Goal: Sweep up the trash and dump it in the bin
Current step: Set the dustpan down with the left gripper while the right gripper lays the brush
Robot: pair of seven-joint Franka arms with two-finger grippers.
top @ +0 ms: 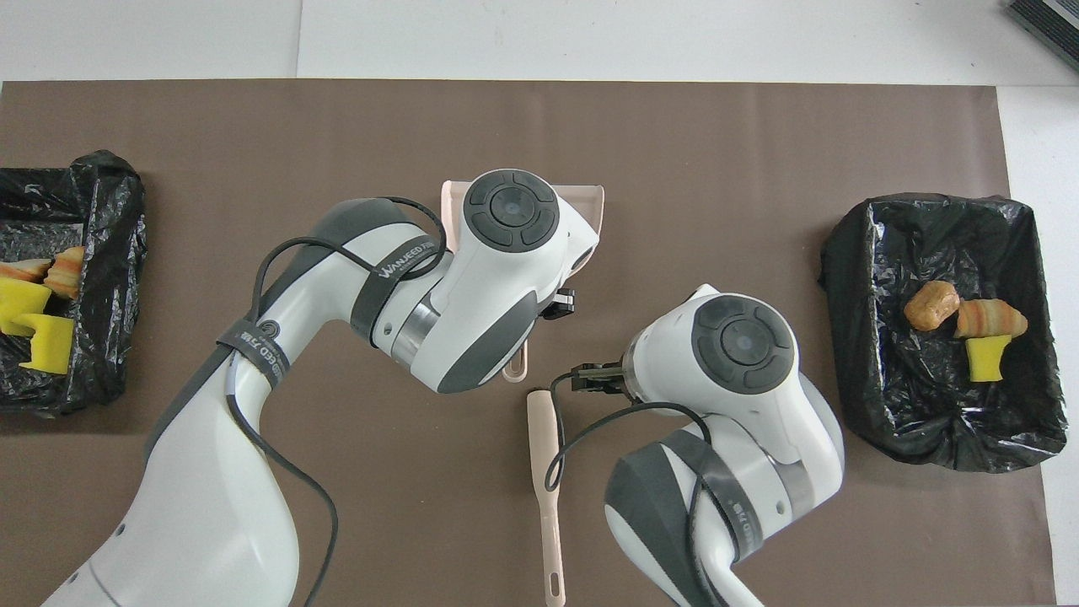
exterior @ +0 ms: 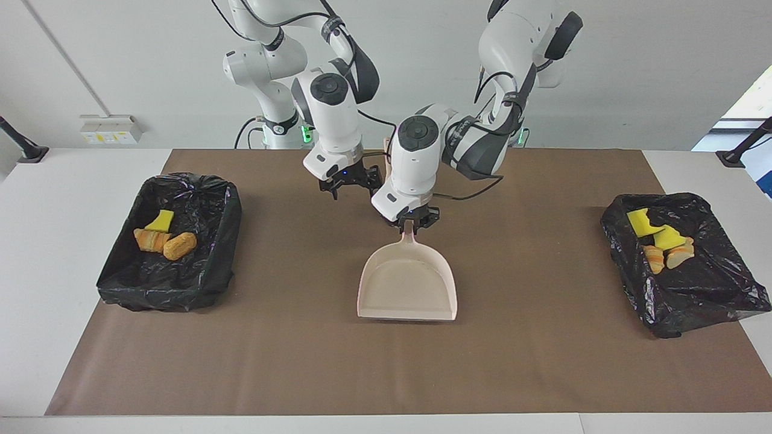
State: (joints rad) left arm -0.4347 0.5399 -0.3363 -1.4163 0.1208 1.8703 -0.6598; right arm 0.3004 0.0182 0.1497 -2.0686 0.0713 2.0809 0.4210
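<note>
The trash lies in two black-lined bins. Three scraps (exterior: pixel 164 236) lie in the bin (exterior: pixel 169 286) at the right arm's end, also in the overhead view (top: pixel 961 319). Several scraps (exterior: pixel 660 241) lie in the bin (exterior: pixel 699 301) at the left arm's end, also in the overhead view (top: pixel 38 316). The pinkish-beige dustpan (exterior: pixel 407 286) is held empty above mid-mat. My left gripper (exterior: pixel 413 224) is shut on its handle. My right gripper (exterior: pixel 348 182) hangs open and empty beside it, over the mat. A pinkish brush (top: pixel 544 455) lies on the mat nearer the robots.
A brown mat (exterior: pixel 543 361) covers the table's middle, with white table (exterior: pixel 48 241) at both ends. In the overhead view the left hand covers most of the dustpan (top: pixel 590 202). The brush handle (exterior: pixel 386 161) shows between the two hands.
</note>
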